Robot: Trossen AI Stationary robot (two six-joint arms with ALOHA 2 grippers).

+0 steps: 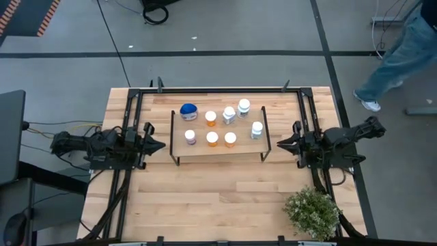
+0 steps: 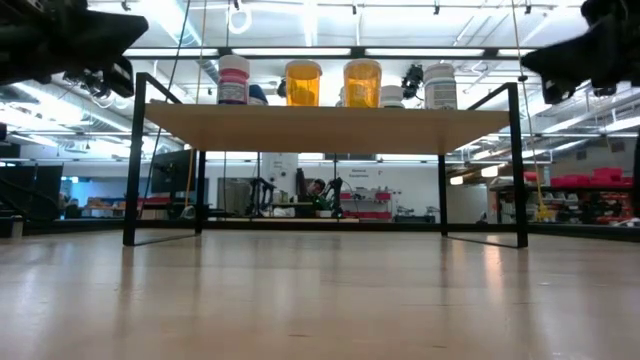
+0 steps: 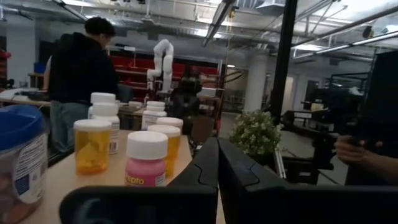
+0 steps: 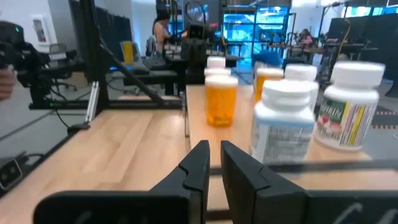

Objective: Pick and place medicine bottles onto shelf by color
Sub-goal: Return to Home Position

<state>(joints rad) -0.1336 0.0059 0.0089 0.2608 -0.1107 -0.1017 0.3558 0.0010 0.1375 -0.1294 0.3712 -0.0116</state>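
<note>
High view shows eight medicine bottles (image 1: 229, 115) standing upright on the shelf (image 1: 239, 149), which sits on the table (image 1: 205, 198). A blue bottle (image 1: 189, 111) and a pink bottle (image 1: 190, 137) stand at the shelf's left end, three orange bottles (image 1: 212, 139) in the middle, and white bottles (image 1: 257, 130) toward the right. The left gripper (image 1: 160, 145) hangs just beside the shelf's left end and the right gripper (image 1: 278, 143) just beside its right end. Both claws are clenched, grasping nothing. A plant (image 1: 313, 212) sits near the right arm
</note>
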